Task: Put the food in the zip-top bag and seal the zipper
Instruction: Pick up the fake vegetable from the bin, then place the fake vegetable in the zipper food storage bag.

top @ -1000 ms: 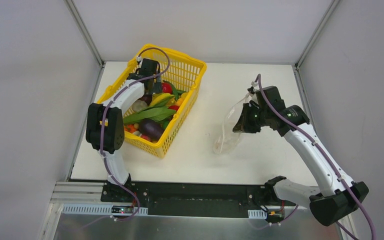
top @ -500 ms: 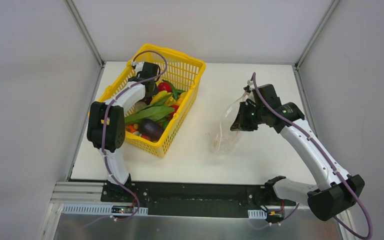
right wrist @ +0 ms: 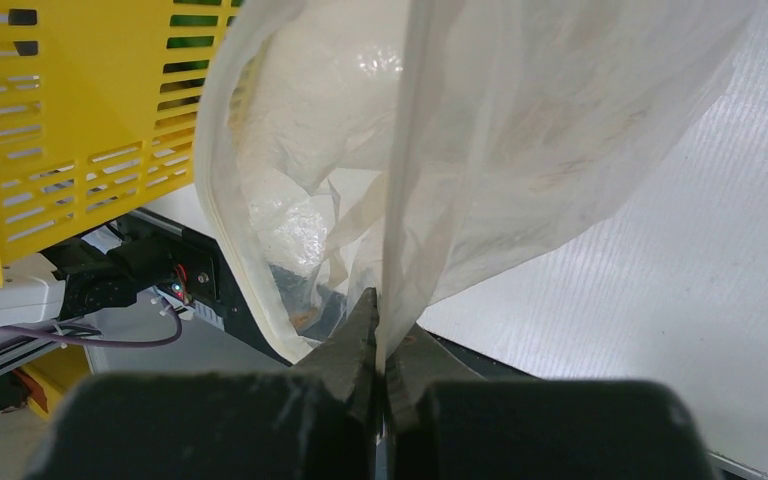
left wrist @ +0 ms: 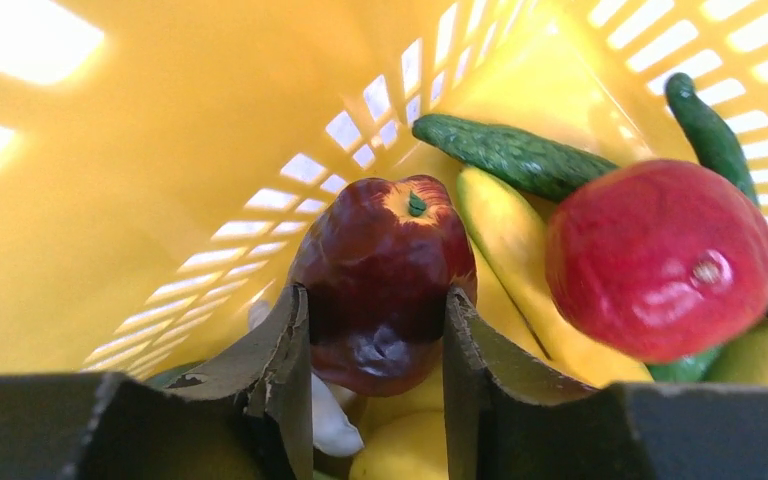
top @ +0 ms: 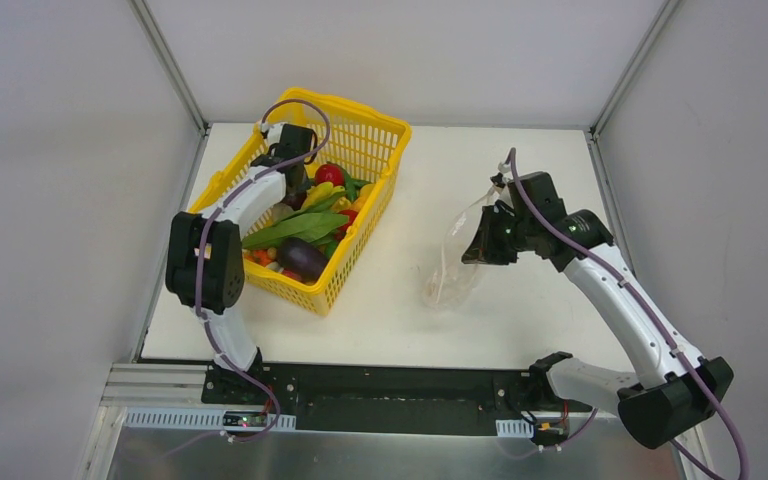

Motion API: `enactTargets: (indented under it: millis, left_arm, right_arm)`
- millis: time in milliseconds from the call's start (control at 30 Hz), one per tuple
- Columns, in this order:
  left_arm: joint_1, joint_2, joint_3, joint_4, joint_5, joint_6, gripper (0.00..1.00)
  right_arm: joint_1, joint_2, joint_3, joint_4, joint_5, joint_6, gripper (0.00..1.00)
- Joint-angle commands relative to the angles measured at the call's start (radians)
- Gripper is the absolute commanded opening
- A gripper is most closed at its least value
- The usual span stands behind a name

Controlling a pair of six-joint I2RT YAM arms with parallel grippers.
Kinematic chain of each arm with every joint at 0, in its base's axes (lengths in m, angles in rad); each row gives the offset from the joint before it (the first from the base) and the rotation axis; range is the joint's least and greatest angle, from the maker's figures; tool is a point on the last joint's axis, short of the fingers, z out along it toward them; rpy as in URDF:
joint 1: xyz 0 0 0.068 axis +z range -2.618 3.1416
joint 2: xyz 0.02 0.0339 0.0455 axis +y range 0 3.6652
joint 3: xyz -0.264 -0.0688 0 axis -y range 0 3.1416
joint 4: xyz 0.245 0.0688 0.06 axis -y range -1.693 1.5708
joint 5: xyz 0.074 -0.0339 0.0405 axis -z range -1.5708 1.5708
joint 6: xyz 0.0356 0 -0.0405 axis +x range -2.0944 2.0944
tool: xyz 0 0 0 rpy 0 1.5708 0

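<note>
The food lies heaped in a yellow mesh basket. My left gripper reaches down into the basket's back end. In the left wrist view that gripper has its jaws pressed on both sides of a dark red apple. Next to the apple lie a bright red round fruit, a banana and a green cucumber. My right gripper is shut on the zip-top bag, which hangs down to the table. Close up, the right gripper pinches one wall of the bag. The zipper curves round the gaping mouth.
A dark purple eggplant and long green pods lie at the basket's near end. The basket wall stands close to the left of my left fingers. White table lies between the basket and the bag. Grey walls enclose the table.
The left jaws have narrowed from wide open onto the dark red apple, and the left wrist has stayed at about the same height in the basket. The right arm with the bag has barely shifted.
</note>
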Motion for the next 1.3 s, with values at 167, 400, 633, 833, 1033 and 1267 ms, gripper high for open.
enactTargets:
  millis: [167,400,633,833,1033,1267]
  left_arm:
    - [-0.035,-0.233,-0.049,-0.018,0.072,0.042,0.00]
    - [-0.064,-0.407,-0.050,-0.014,0.115,0.085,0.00]
    - [-0.067,-0.561,-0.056,-0.027,0.315,0.084,0.00]
    - [-0.204,-0.667,-0.081,0.073,0.548,0.037,0.00]
    - [-0.429,-0.687,-0.094,0.219,0.665,-0.002,0.00]
    - [-0.599,-0.632,-0.132,0.431,0.748,-0.024,0.00]
  right_arm:
    - [0.003,-0.068,-0.016,0.001,0.012,0.013,0.00]
    - [0.005,-0.086,-0.017,0.011,0.019,0.029,0.00]
    - [0.004,-0.105,-0.004,0.038,0.012,0.074,0.00]
    - [0.006,-0.102,0.001,0.063,0.014,0.131,0.00]
    - [0.008,-0.103,0.014,0.065,0.042,0.169,0.00]
    - [0.009,-0.112,-0.003,0.097,0.040,0.216,0.01]
